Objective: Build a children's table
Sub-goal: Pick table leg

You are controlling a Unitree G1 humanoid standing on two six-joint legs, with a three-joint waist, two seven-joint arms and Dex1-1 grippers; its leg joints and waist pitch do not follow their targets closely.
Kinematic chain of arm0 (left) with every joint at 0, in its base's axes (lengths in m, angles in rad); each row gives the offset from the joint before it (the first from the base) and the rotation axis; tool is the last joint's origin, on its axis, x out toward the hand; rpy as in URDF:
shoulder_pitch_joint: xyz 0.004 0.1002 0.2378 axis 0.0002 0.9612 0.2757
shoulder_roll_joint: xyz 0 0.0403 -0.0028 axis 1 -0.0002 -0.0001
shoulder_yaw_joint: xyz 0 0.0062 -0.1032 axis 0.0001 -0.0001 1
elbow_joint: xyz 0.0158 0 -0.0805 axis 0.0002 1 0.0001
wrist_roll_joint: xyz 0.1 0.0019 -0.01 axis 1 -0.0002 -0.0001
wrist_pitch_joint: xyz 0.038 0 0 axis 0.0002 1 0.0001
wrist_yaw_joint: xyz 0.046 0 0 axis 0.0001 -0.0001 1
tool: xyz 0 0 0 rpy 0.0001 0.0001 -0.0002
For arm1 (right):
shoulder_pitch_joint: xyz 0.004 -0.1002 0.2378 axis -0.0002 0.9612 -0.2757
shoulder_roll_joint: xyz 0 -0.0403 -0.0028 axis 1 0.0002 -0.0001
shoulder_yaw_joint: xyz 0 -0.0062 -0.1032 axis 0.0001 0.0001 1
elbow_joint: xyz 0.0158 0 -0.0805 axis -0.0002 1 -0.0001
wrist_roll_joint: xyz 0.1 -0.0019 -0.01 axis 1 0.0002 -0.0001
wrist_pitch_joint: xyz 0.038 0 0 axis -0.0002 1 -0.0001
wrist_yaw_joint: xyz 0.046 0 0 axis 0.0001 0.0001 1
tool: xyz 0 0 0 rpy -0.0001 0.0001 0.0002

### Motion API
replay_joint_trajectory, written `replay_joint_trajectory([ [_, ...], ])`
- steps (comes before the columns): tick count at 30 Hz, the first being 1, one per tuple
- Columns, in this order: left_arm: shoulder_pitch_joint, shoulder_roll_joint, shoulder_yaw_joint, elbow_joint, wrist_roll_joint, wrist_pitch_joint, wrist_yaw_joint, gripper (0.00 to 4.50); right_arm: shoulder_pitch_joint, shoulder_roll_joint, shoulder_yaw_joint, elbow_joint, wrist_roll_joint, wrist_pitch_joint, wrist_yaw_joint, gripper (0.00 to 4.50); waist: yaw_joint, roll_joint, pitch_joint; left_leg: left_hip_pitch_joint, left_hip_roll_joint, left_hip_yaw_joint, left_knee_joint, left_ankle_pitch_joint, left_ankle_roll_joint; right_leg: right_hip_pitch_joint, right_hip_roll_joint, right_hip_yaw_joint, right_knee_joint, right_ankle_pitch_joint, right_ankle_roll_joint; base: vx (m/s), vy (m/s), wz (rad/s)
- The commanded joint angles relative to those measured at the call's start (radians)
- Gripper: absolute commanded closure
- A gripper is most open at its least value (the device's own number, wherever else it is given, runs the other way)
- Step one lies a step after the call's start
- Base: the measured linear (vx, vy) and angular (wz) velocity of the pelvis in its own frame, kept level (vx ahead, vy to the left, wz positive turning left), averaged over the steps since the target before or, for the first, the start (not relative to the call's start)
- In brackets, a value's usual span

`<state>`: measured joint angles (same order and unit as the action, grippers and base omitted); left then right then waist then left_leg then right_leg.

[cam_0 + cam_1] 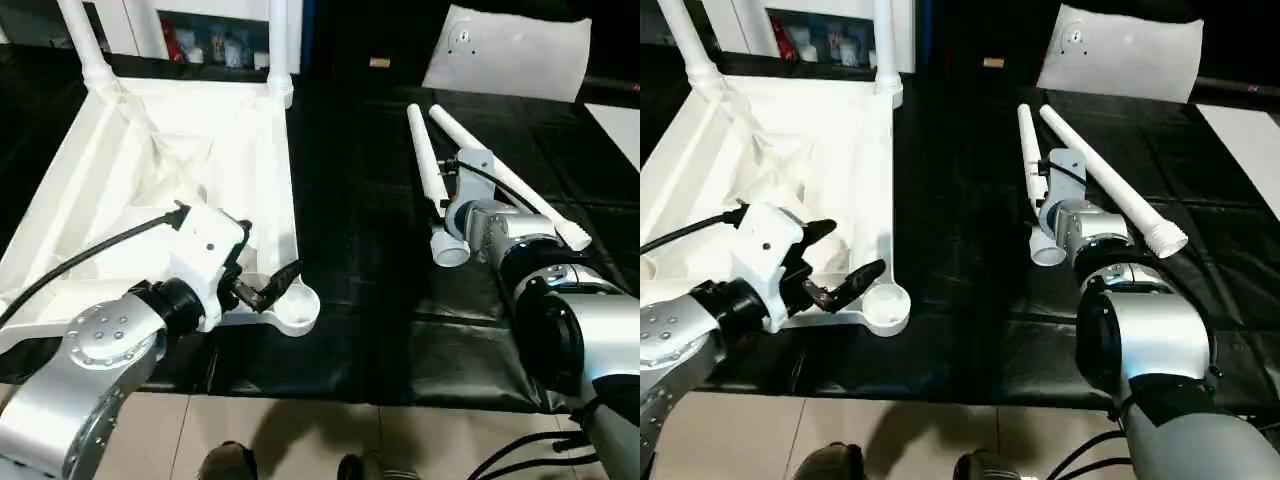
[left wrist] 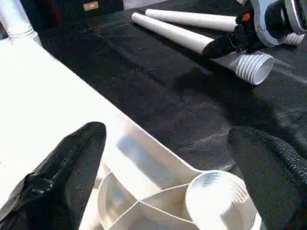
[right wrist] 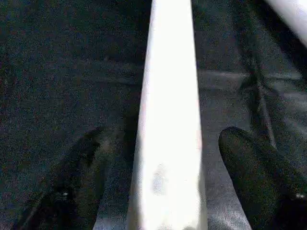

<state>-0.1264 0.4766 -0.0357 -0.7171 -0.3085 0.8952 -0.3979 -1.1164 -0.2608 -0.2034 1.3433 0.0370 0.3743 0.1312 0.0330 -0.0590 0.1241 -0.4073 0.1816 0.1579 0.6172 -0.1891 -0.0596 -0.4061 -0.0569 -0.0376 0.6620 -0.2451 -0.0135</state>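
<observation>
Both arms reach over the black mat, one at the tabletop's corner, one over a loose leg.

The left arm bends in from the near left, its left gripper (image 1: pixel 262 288) spread wide and empty over the near corner socket (image 2: pixel 216 194) of the upturned tabletop (image 1: pixel 130 170), one finger (image 2: pixel 67 167) above the ribbed underside, the other off the edge. The right arm stretches forward, its right gripper (image 3: pixel 165 177) pointing along the nearer loose leg (image 1: pixel 428 170), fingers (image 3: pixel 254 177) standing apart on either side of the tube without pressing it. A second loose leg (image 1: pixel 505 175) lies just beside. Two legs (image 1: pixel 280 45) already stand in the far sockets.
</observation>
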Motion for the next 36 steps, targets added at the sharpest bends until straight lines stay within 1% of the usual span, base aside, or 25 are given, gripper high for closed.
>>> replay_joint_trajectory([
  [1, 0.000, 0.006, 0.006, -0.022, -0.009, 0.017, 0.003, 0.00, -0.004, -0.008, -0.006, 0.018, 0.003, 0.048, 0.011, 0.75, -0.002, 0.012, -0.056, 0.023, 0.038, 0.004, -0.074, -0.067, 0.010, 0.046, -0.062, 0.044, -0.069, 0.060, -0.242, 0.000, 0.000, 0.00],
  [3, 0.002, 0.009, 0.006, -0.026, -0.010, 0.022, 0.002, 0.00, -0.008, -0.008, -0.016, 0.020, 0.011, 0.081, 0.026, 0.75, -0.002, 0.010, -0.056, 0.025, 0.038, 0.004, -0.074, -0.069, 0.004, 0.046, -0.062, 0.044, -0.069, 0.058, -0.240, 0.000, 0.000, 0.00],
  [5, 0.003, 0.013, 0.003, -0.030, -0.013, 0.026, -0.001, 0.00, -0.011, -0.007, -0.040, 0.023, 0.034, 0.112, 0.036, 1.01, -0.001, 0.011, -0.055, 0.025, 0.039, 0.004, -0.074, -0.060, 0.004, 0.045, -0.063, 0.045, -0.068, 0.074, -0.242, 0.000, 0.000, 0.00],
  [6, 0.002, 0.015, 0.001, -0.032, -0.014, 0.028, -0.002, 0.00, -0.012, -0.008, -0.057, 0.024, 0.051, 0.130, 0.040, 1.08, 0.000, 0.010, -0.056, 0.025, 0.039, 0.004, -0.074, -0.053, 0.004, 0.046, -0.062, 0.045, -0.066, 0.088, -0.243, 0.000, 0.000, 0.00],
  [8, 0.001, 0.015, -0.001, -0.033, -0.016, 0.031, -0.003, 0.00, -0.013, -0.009, -0.068, 0.025, 0.061, 0.142, 0.043, 1.12, 0.001, 0.008, -0.056, 0.025, 0.038, 0.005, -0.074, -0.047, 0.006, 0.047, -0.063, 0.045, -0.066, 0.097, -0.244, 0.000, 0.000, 0.00],
  [9, -0.001, 0.016, -0.003, -0.033, -0.017, 0.033, -0.004, 0.00, -0.014, -0.010, -0.081, 0.026, 0.072, 0.151, 0.043, 1.43, 0.001, 0.009, -0.058, 0.025, 0.039, 0.005, -0.074, -0.048, 0.003, 0.048, -0.063, 0.045, -0.066, 0.095, -0.245, 0.000, 0.000, 0.00],
  [12, -0.004, 0.016, -0.004, -0.031, -0.017, 0.034, -0.005, 0.00, -0.014, -0.011, -0.090, 0.025, 0.079, 0.158, 0.042, 1.52, 0.001, 0.007, -0.056, 0.025, 0.039, 0.006, -0.075, -0.061, -0.002, 0.047, -0.065, 0.045, -0.068, 0.074, -0.245, 0.000, 0.000, 0.00],
  [13, -0.006, 0.017, -0.005, -0.030, -0.019, 0.035, -0.006, 0.00, -0.014, -0.013, -0.095, 0.025, 0.082, 0.168, 0.048, 1.58, 0.001, 0.008, -0.058, 0.026, 0.039, 0.005, -0.075, -0.064, -0.004, 0.048, -0.065, 0.045, -0.068, 0.068, -0.246, 0.000, 0.000, 0.00],
  [16, -0.017, 0.028, -0.015, -0.023, -0.024, 0.034, -0.021, 0.00, -0.013, -0.029, -0.102, 0.023, 0.078, 0.197, 0.063, 1.90, 0.002, 0.008, -0.060, 0.027, 0.039, 0.006, -0.075, -0.070, -0.013, 0.049, -0.065, 0.045, -0.069, 0.054, -0.243, 0.000, 0.000, 0.00],
  [18, -0.025, 0.032, -0.022, -0.012, -0.027, 0.029, -0.028, 0.00, -0.018, -0.032, -0.097, 0.021, 0.073, 0.204, 0.087, 1.98, 0.002, 0.009, -0.066, 0.025, 0.038, 0.006, -0.072, -0.050, -0.013, 0.052, -0.064, 0.044, -0.066, 0.080, -0.246, 0.000, 0.000, 0.00],
  [19, -0.026, 0.032, -0.023, -0.011, -0.027, 0.029, -0.028, 0.00, -0.019, -0.032, -0.096, 0.020, 0.072, 0.205, 0.089, 2.06, 0.002, 0.009, -0.067, 0.024, 0.038, 0.006, -0.071, -0.041, -0.009, 0.053, -0.065, 0.044, -0.065, 0.093, -0.249, 0.000, 0.000, 0.00],
  [20, -0.027, 0.032, -0.024, -0.010, -0.027, 0.028, -0.029, 0.00, -0.020, -0.033, -0.097, 0.020, 0.072, 0.205, 0.089, 2.25, 0.003, 0.009, -0.067, 0.024, 0.038, 0.006, -0.071, -0.037, -0.008, 0.053, -0.065, 0.045, -0.065, 0.097, -0.251, 0.000, 0.000, 0.00],
  [21, -0.031, 0.032, -0.026, -0.005, -0.027, 0.026, -0.029, 0.00, -0.021, -0.034, -0.097, 0.019, 0.071, 0.203, 0.088, 2.35, 0.003, 0.009, -0.070, 0.025, 0.039, 0.007, -0.070, -0.033, -0.006, 0.053, -0.066, 0.044, -0.064, 0.103, -0.255, 0.000, 0.000, 0.00],
  [22, -0.034, 0.032, -0.028, 0.000, -0.025, 0.023, -0.030, 0.00, -0.022, -0.034, -0.096, 0.019, 0.072, 0.200, 0.087, 2.35, 0.003, 0.008, -0.074, 0.026, 0.039, 0.007, -0.068, -0.023, -0.003, 0.055, -0.066, 0.044, -0.062, 0.116, -0.260, 0.000, 0.000, 0.00],
  [23, -0.040, 0.033, -0.033, 0.009, -0.019, 0.014, -0.031, 0.00, -0.022, -0.036, -0.101, 0.018, 0.077, 0.186, 0.083, 2.50, 0.004, 0.005, -0.077, 0.026, 0.039, 0.008, -0.067, -0.018, -0.001, 0.056, -0.066, 0.044, -0.062, 0.122, -0.261, 0.000, 0.000, 0.00],
  [25, -0.042, 0.033, -0.035, 0.013, -0.017, 0.009, -0.030, 0.00, -0.024, -0.036, -0.102, 0.017, 0.075, 0.182, 0.084, 2.58, 0.006, 0.006, -0.078, 0.025, 0.038, 0.008, -0.066, -0.003, 0.005, 0.057, -0.066, 0.044, -0.060, 0.137, -0.265, 0.000, 0.000, 0.00],
  [26, -0.046, 0.032, -0.036, 0.020, -0.015, 0.005, -0.031, 0.00, -0.026, -0.036, -0.102, 0.015, 0.072, 0.182, 0.086, 2.58, 0.006, 0.006, -0.083, 0.024, 0.038, 0.009, -0.064, 0.009, 0.008, 0.059, -0.065, 0.044, -0.057, 0.155, -0.269, 0.000, 0.000, 0.00],
  [27, -0.049, 0.032, -0.037, 0.025, -0.014, 0.002, -0.031, 0.00, -0.028, -0.035, -0.104, 0.014, 0.072, 0.182, 0.088, 2.62, 0.006, 0.008, -0.088, 0.025, 0.037, 0.009, -0.062, 0.017, 0.011, 0.061, -0.065, 0.043, -0.055, 0.168, -0.272, 0.000, 0.000, 0.00],
  [30, -0.056, 0.032, -0.041, 0.039, -0.010, -0.009, -0.032, 0.00, -0.028, -0.034, -0.107, 0.013, 0.071, 0.177, 0.089, 2.64, 0.008, 0.009, -0.092, 0.025, 0.037, 0.010, -0.060, 0.023, 0.015, 0.062, -0.064, 0.042, -0.053, 0.188, -0.279, 0.000, 0.000, 0.00],
  [31, -0.062, 0.033, -0.043, 0.049, -0.006, -0.015, -0.033, 0.00, -0.028, -0.033, -0.112, 0.012, 0.075, 0.174, 0.089, 2.64, 0.010, 0.013, -0.096, 0.025, 0.037, 0.009, -0.058, 0.027, 0.015, 0.064, -0.064, 0.042, -0.052, 0.198, -0.282, 0.000, 0.000, 0.00],
  [32, -0.062, 0.033, -0.043, 0.049, -0.006, -0.015, -0.033, 0.00, -0.028, -0.033, -0.112, 0.012, 0.075, 0.174, 0.089, 2.64, 0.010, 0.011, -0.096, 0.025, 0.037, 0.009, -0.058, 0.028, 0.017, 0.063, -0.064, 0.041, -0.052, 0.200, -0.282, 0.000, 0.000, 0.00],
  [33, -0.072, 0.029, -0.042, 0.067, -0.004, -0.025, -0.035, 0.00, -0.035, -0.031, -0.128, 0.008, 0.090, 0.154, 0.091, 2.64, 0.013, 0.019, -0.101, 0.025, 0.036, 0.008, -0.056, 0.033, 0.015, 0.066, -0.065, 0.041, -0.048, 0.209, -0.285, 0.000, 0.000, 0.00],
  [34, -0.072, 0.029, -0.042, 0.067, -0.004, -0.025, -0.035, 0.00, -0.035, -0.031, -0.128, 0.008, 0.090, 0.154, 0.091, 2.64, 0.012, 0.022, -0.105, 0.027, 0.036, 0.009, -0.054, 0.032, 0.014, 0.064, -0.063, 0.040, -0.049, 0.222, -0.289, 0.000, 0.000, 0.00],
  [35, -0.076, 0.024, -0.040, 0.074, -0.003, -0.031, -0.032, 0.00, -0.041, -0.031, -0.132, 0.004, 0.097, 0.139, 0.102, 2.64, 0.013, 0.023, -0.106, 0.026, 0.035, 0.008, -0.054, 0.032, 0.014, 0.067, -0.063, 0.040, -0.048, 0.225, -0.291, 0.000, 0.000, 0.00],
  [36, -0.088, 0.008, -0.034, 0.095, 0.004, -0.043, -0.015, 0.00, -0.058, -0.029, -0.148, -0.009, 0.117, 0.083, 0.128, 2.64, 0.014, 0.030, -0.112, 0.026, 0.035, 0.008, -0.052, 0.028, 0.015, 0.068, -0.064, 0.039, -0.048, 0.236, -0.295, 0.000, 0.000, 0.00],
])
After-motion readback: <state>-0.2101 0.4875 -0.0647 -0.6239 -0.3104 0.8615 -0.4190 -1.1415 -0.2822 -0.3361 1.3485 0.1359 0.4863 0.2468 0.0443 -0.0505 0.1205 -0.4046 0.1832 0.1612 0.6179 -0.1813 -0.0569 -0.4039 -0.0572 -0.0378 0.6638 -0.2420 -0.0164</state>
